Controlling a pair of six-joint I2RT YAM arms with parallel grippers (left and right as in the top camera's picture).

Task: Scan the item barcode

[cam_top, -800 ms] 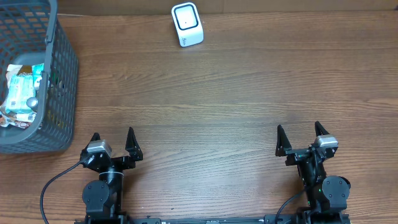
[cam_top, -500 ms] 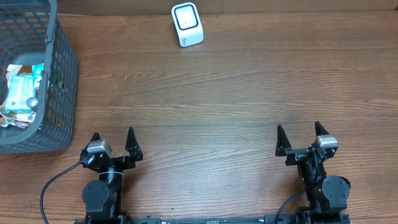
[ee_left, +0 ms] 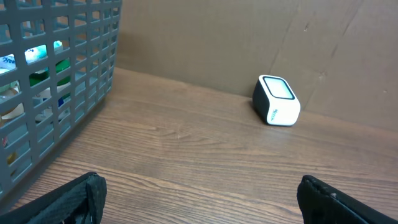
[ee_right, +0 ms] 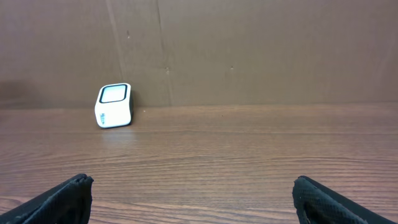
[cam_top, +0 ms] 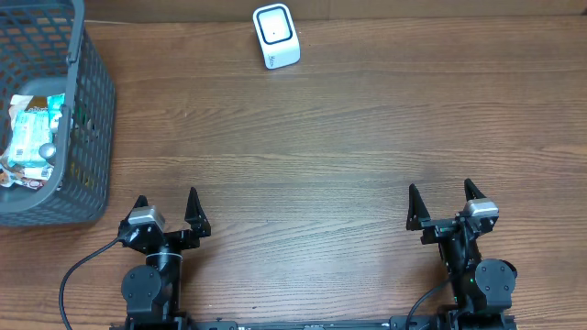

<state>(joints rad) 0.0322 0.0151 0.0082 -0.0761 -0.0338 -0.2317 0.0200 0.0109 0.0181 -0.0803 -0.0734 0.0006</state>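
A white barcode scanner point(cam_top: 276, 37) with a dark window stands at the back of the wooden table; it also shows in the left wrist view point(ee_left: 277, 101) and the right wrist view point(ee_right: 114, 105). Packaged items point(cam_top: 32, 139) lie inside a grey mesh basket point(cam_top: 92, 101) at the far left, seen through its wall point(ee_left: 56, 74) in the left wrist view. My left gripper point(cam_top: 166, 212) rests at the front left, open and holding nothing. My right gripper point(cam_top: 440, 204) rests at the front right, also open with bare table between its fingers.
A brown cardboard wall point(ee_right: 249, 50) runs along the table's back edge behind the scanner. The basket's tall side stands close to the left arm's left.
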